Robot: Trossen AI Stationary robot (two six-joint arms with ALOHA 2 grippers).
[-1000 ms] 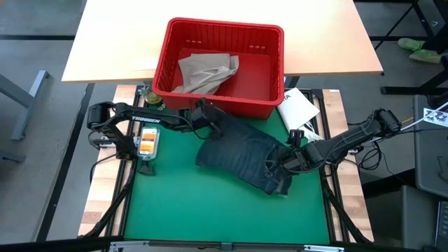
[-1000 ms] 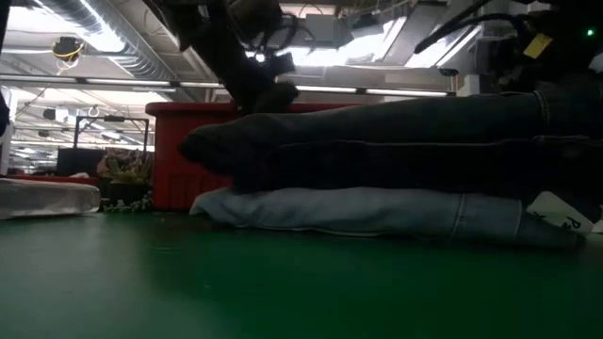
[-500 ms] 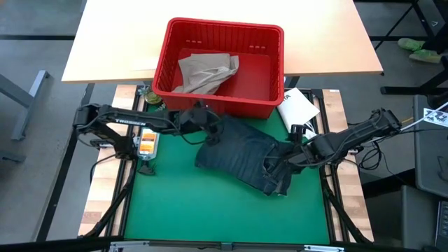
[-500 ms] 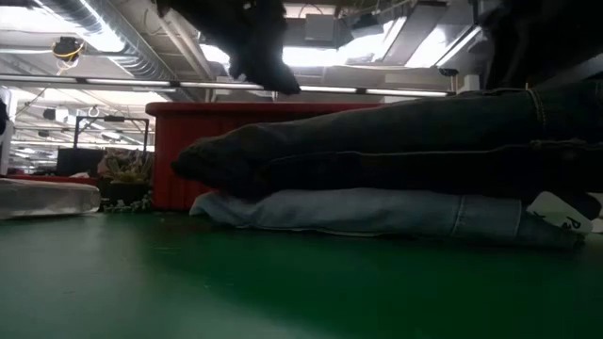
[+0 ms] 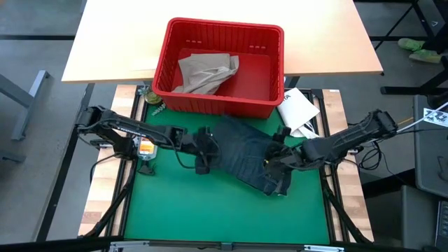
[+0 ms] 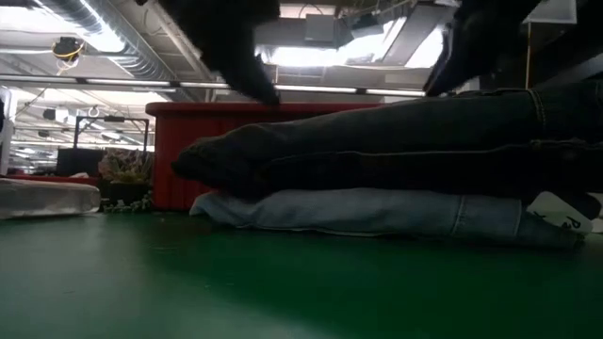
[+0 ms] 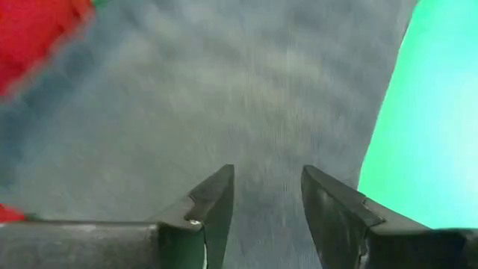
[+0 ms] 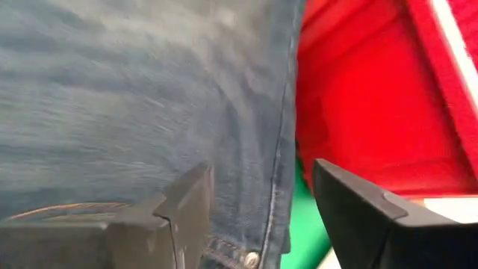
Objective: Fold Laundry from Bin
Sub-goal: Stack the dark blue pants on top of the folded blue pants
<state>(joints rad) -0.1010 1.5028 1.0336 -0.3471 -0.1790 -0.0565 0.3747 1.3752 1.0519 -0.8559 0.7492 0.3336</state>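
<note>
Dark blue jeans (image 5: 241, 150) lie folded on the green mat, on top of a light blue garment (image 6: 358, 212). My left gripper (image 5: 204, 152) hovers open over the jeans' left edge, with only denim (image 7: 224, 90) below its fingers. My right gripper (image 5: 274, 159) hangs open over the jeans' right part (image 8: 134, 90), near a seam. In the low view both arms stand clear above the pile. The red bin (image 5: 217, 105) stands behind the jeans, and tan trousers (image 5: 206, 70) lie crumpled inside it.
A white flat packet (image 5: 297, 108) lies to the right of the bin, at the mat's far right corner. A small orange-faced device (image 5: 145, 147) sits at the mat's left edge. The near half of the green mat (image 5: 210, 210) is bare.
My left gripper has moved from the jeans' far left corner by the bin toward the table's near edge, along the jeans' left edge, and risen. My right gripper has come lower over the jeans' right part and tipped. The jeans' left end has sunk a little.
</note>
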